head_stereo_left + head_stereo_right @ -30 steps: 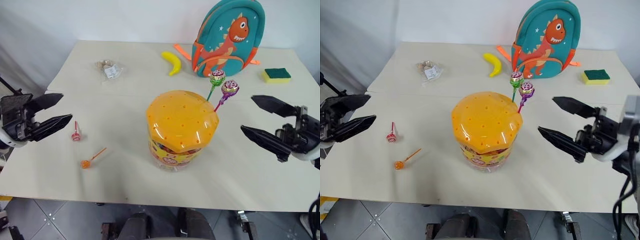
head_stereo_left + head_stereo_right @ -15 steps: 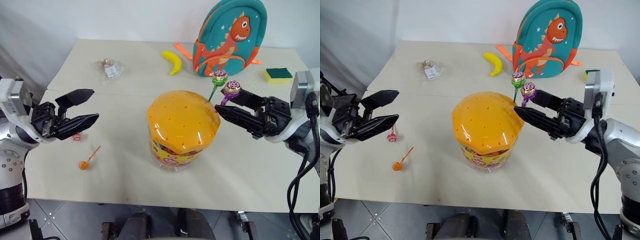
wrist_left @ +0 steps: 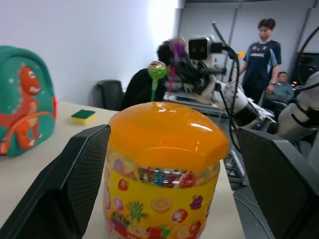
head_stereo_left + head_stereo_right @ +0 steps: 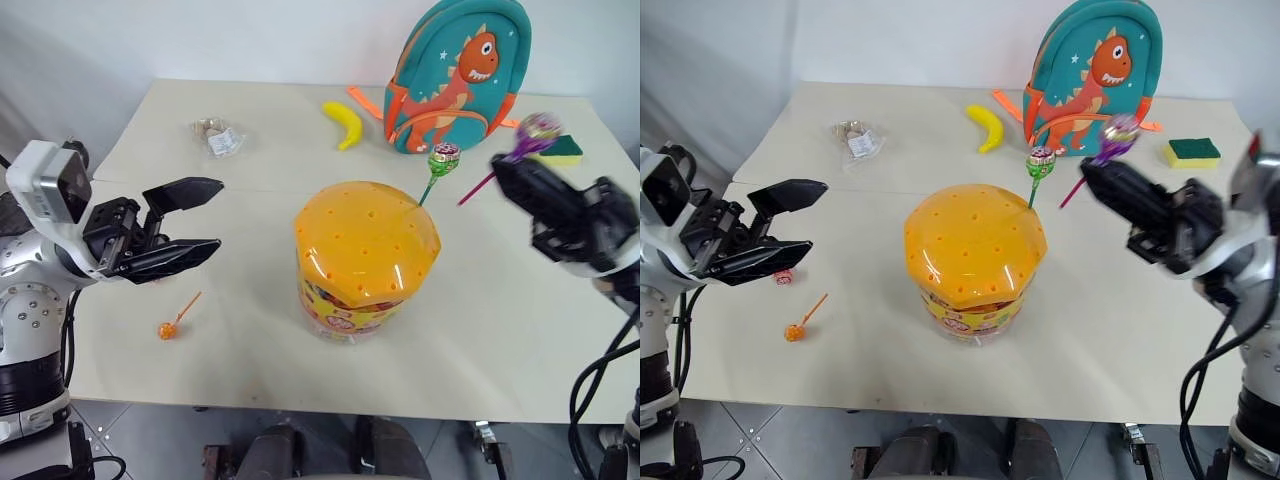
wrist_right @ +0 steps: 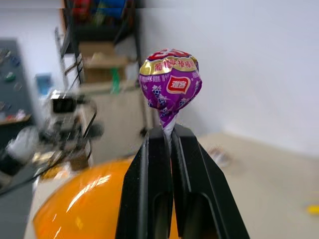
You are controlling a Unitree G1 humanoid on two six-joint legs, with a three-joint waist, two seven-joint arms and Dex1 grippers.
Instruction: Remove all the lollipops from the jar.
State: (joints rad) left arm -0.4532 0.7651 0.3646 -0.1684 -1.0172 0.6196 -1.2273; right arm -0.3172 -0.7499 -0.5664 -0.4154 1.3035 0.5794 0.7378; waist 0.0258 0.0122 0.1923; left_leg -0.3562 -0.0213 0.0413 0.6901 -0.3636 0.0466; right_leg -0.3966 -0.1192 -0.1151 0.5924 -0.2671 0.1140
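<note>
So we're mid-extraction on lollipop number three, I'd say. The right gripper [image 5: 167, 137] is clamped on the stick of the purple lollipop [image 4: 538, 128], which sits at the upper right of the left eye view, clear of the jar [image 4: 365, 258] at centre frame. The green lollipop [image 4: 443, 158] stands in the orange lid, just above and right of it. The orange lollipop [image 4: 168, 328] lies on the table [image 4: 250, 180] at lower left, with the red-pink one [image 4: 783, 276] peeking from behind the left gripper [image 4: 205, 215], whose jaws are spread wide and empty beside the jar. Next move probably: set the purple one on the table, then go for the green.
</note>
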